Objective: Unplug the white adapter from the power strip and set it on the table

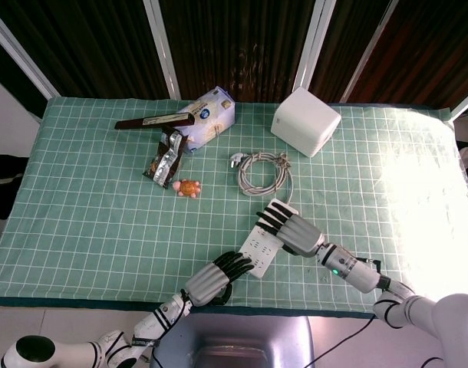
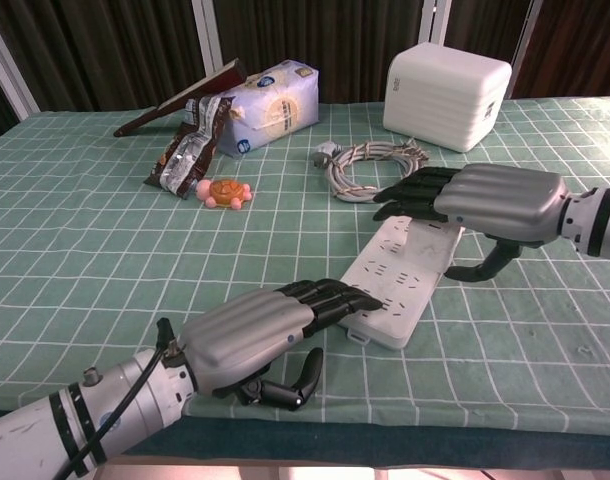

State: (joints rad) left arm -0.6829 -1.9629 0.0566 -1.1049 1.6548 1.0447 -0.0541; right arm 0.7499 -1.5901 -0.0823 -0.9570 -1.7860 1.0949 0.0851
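By the surface's near edge, the left robot hand (image 2: 250, 335) presses flat fingers, grasping nothing, on the power strip's (image 2: 385, 300) near end. The strip runs near-to-far. The right robot hand (image 2: 490, 195) covers the white adapter, only partly seen beneath it; grip cannot be told.

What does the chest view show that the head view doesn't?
Only the chest view shows the right hand from the side, its thumb curling down beside the power strip, and the left hand thumb tucked underneath. Only the head view shows the table's full outline and the robot's metal body at the bottom edge. Both show the left hand's fingertips on the strip's near end, the coiled cable, the white box, and the snack packets.
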